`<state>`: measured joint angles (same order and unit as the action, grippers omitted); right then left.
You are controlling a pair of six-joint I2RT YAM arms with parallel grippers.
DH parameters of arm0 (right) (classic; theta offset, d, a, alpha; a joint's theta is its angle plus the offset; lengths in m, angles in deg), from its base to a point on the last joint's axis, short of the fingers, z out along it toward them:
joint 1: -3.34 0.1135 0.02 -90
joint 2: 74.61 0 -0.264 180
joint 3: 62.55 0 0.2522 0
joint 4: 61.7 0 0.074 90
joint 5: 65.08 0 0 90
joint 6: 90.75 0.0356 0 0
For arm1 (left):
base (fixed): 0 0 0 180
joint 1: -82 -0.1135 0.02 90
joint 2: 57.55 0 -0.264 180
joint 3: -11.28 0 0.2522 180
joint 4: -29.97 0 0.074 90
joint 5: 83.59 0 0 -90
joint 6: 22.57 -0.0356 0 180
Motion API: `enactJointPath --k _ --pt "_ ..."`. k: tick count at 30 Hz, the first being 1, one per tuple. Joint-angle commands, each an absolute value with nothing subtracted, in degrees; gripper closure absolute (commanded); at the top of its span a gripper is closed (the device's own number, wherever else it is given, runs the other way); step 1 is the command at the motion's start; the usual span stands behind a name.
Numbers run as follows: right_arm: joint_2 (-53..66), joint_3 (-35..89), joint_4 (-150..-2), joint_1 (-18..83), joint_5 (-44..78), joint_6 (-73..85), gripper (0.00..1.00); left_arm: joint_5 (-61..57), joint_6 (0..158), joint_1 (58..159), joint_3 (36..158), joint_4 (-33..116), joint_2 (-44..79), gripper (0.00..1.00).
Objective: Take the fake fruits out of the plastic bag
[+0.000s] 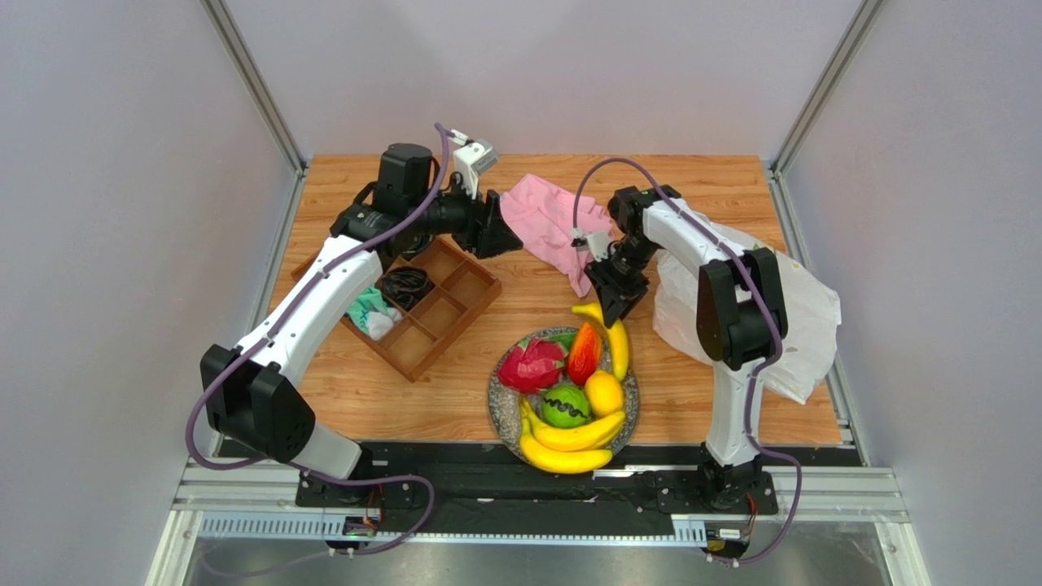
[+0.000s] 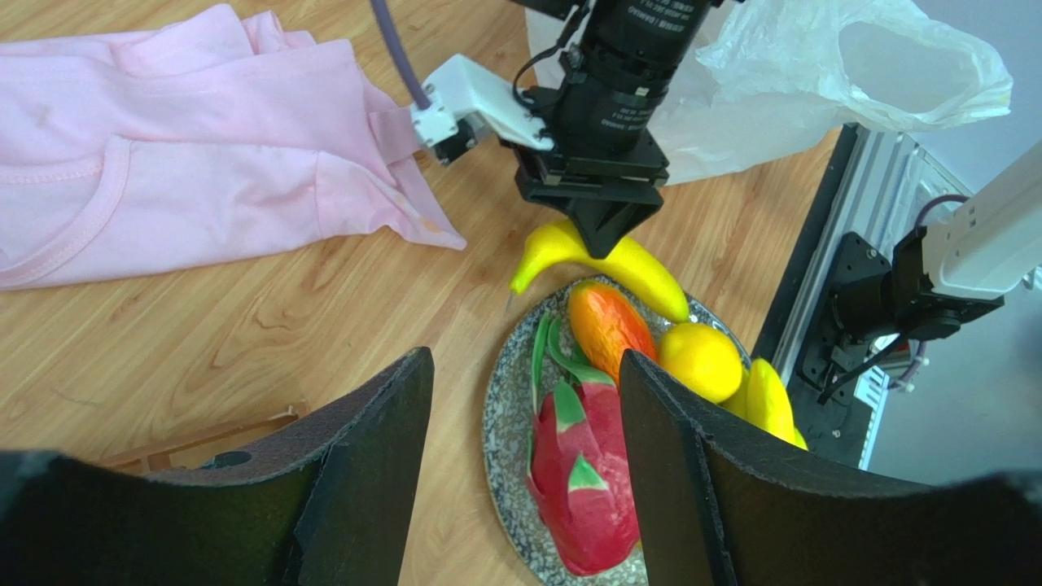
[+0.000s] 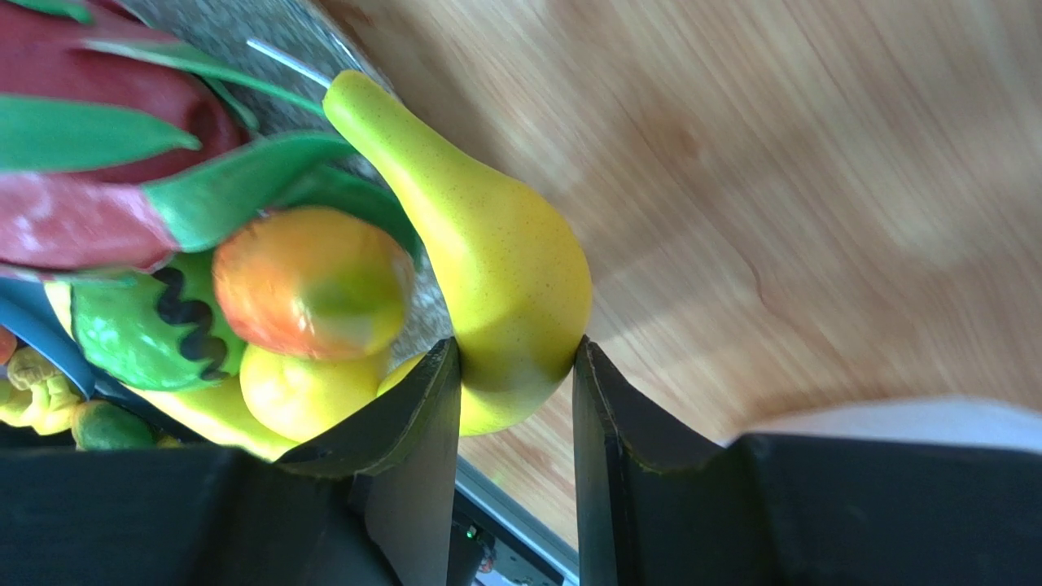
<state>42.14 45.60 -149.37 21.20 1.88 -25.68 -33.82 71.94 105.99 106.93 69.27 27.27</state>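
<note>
My right gripper [image 1: 608, 297] is shut on a yellow banana [image 1: 615, 340] at the far rim of the speckled plate [image 1: 500, 403]; the right wrist view shows the jaws [image 3: 516, 379] pinching its thick end [image 3: 502, 256]. On the plate lie a dragon fruit [image 1: 532, 364], a red-orange piece [image 1: 585, 353], a lemon [image 1: 603, 392], a green round fruit [image 1: 565, 405] and more bananas [image 1: 569, 442]. The plastic bag [image 1: 795, 305] lies crumpled at the right edge. My left gripper [image 1: 502, 232] is open and empty [image 2: 526, 403], held above the table beside the pink cloth.
A pink cloth [image 1: 550, 226] lies at the back centre. A wooden compartment tray [image 1: 459, 299] stands at the left, with a dark bunched object [image 1: 404, 287] and a green-white item [image 1: 371, 314] in it. Metal rails frame the table edges.
</note>
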Motion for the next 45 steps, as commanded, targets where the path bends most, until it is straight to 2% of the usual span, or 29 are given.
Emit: enactJointPath --k 1,7,14,21,24,25,26,27,32,37,40,42,45 --pt "45.2 49.8 -151.2 22.7 -1.7 -26.1 0.75 -33.9 70.0 106.7 109.6 69.0 28.1 0.34" --pt "44.7 47.7 -151.5 24.0 -2.1 -26.9 0.72 -33.8 69.8 107.0 109.9 68.9 28.8 0.34" --pt "44.2 46.7 -153.2 24.0 -1.8 -27.6 0.57 -33.9 69.9 107.3 110.0 68.3 29.4 0.34" --pt "43.9 46.1 -154.6 24.0 -1.7 -29.2 0.57 -34.1 70.2 107.6 110.5 67.5 30.0 0.34" --pt "44.1 45.9 -155.1 24.0 -1.4 -29.8 0.49 -34.1 70.2 107.6 110.3 67.5 29.7 0.34" --pt "44.2 46.0 -155.7 24.0 -1.7 -29.9 0.42 -34.1 70.2 107.7 110.1 67.4 29.7 0.34" --pt "44.1 46.0 -156.0 24.0 -2.8 -30.0 0.18 -34.1 70.2 107.7 110.0 67.3 29.6 0.34" --pt "44.0 46.1 -156.1 24.0 -2.9 -30.1 0.0 -34.1 70.2 107.7 109.9 67.3 29.5 0.34" --pt "39.5 47.9 -157.0 23.3 -1.6 -30.2 0.0 -33.8 69.6 107.7 111.1 67.8 29.3 0.34" --pt "33.3 55.5 -164.0 22.2 -2.1 -35.1 0.0 -32.6 70.0 107.7 113.4 67.3 29.8 0.32" --pt "28.2 59.1 -167.1 21.7 -2.2 -38.4 0.0 -32.2 71.2 107.8 115.1 66.3 31.0 0.29" --pt "23.1 61.9 -170.9 20.4 -9.7 -43.2 0.0 -32.0 72.4 107.9 116.0 65.4 32.0 0.2" --pt "16.4 62.8 -164.1 17.9 -12.7 -36.3 0.0 -32.0 74.4 108.9 117.4 63.6 33.5 0.17"
